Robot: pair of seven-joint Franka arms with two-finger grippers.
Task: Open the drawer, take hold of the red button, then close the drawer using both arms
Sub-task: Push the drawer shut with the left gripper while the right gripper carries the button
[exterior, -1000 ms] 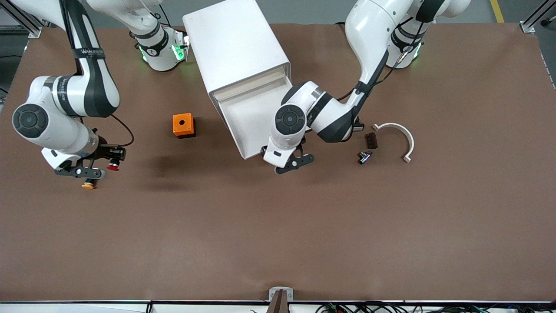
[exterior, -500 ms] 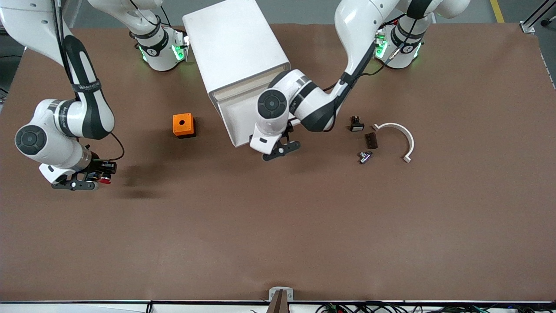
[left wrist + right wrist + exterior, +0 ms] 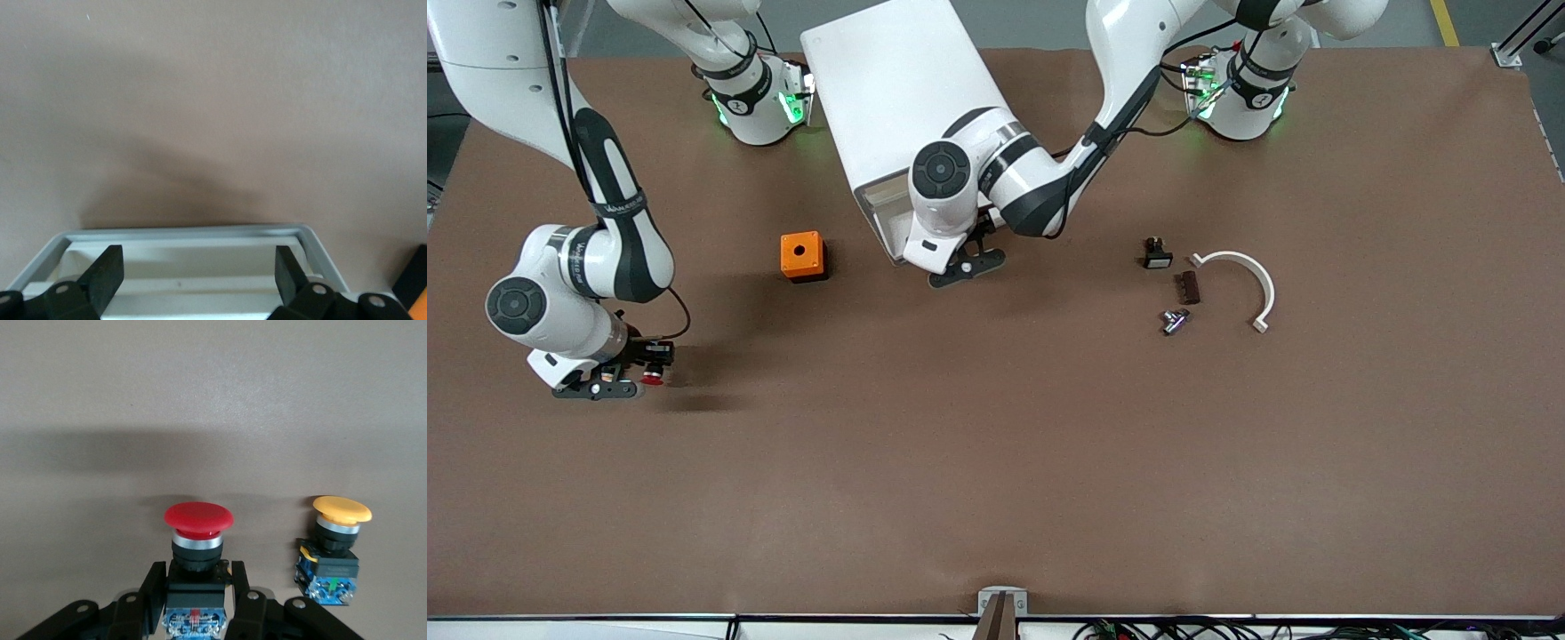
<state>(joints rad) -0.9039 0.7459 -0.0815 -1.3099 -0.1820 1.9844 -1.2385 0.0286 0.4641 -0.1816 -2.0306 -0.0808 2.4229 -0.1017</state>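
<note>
My right gripper [image 3: 624, 373] is shut on the button's black-and-blue body [image 3: 195, 587], low over the table at the right arm's end. The red cap [image 3: 655, 378] sticks out past the fingers [image 3: 152, 585]. The drawer [image 3: 882, 212] sticks out a short way from the end of the white cabinet [image 3: 898, 89]. At its front edge my left gripper [image 3: 966, 268] is open. In the left wrist view the drawer's grey-white rim [image 3: 187, 233] runs across just ahead of the spread fingers [image 3: 107, 272], with nothing between them.
A yellow-orange-capped button [image 3: 340, 520] stands on the table close beside the red one. An orange box with a hole [image 3: 801, 255] lies between the cabinet and the right gripper. A white curved piece [image 3: 1249, 271] and small dark parts [image 3: 1185, 286] lie toward the left arm's end.
The left arm has pushed the drawer most of the way back into the cabinet. The right gripper has come down toward the table with the red button.
</note>
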